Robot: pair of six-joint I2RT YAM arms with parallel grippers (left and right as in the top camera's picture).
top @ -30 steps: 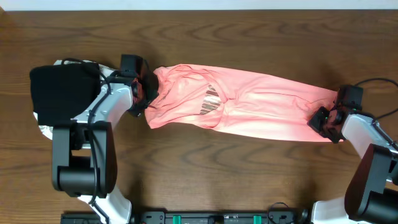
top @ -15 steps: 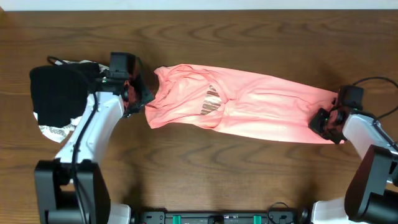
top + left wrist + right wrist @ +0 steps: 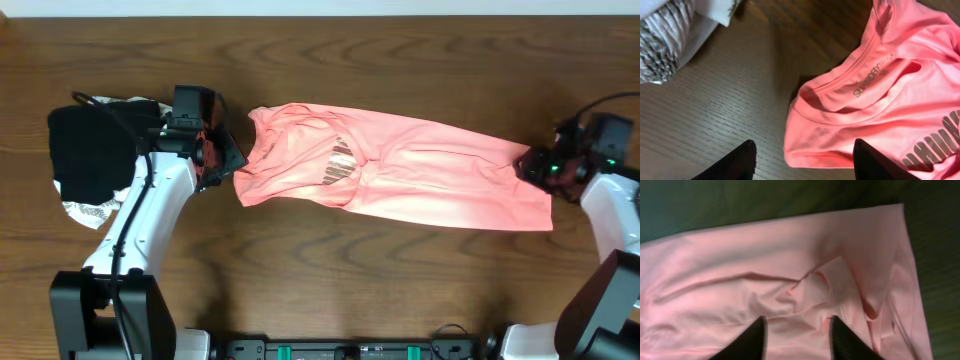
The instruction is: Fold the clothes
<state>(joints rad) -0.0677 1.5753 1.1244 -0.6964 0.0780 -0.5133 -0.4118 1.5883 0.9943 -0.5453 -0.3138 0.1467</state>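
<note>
My left gripper [image 3: 802, 160] hangs apart by the collar [image 3: 860, 87], my right gripper [image 3: 796, 337] apart above the hem [image 3: 907, 255]. The T-shirt [image 3: 400, 170] lies stretched and rumpled across the worktop [image 3: 400, 280]. If I pinch a wrinkle, the fold goes crooked.

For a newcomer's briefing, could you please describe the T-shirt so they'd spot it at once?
Look at the middle of the wooden table. The T-shirt lies stretched across it; it alone is salmon pink, unlike the black garment and patterned cloth at left.
</note>
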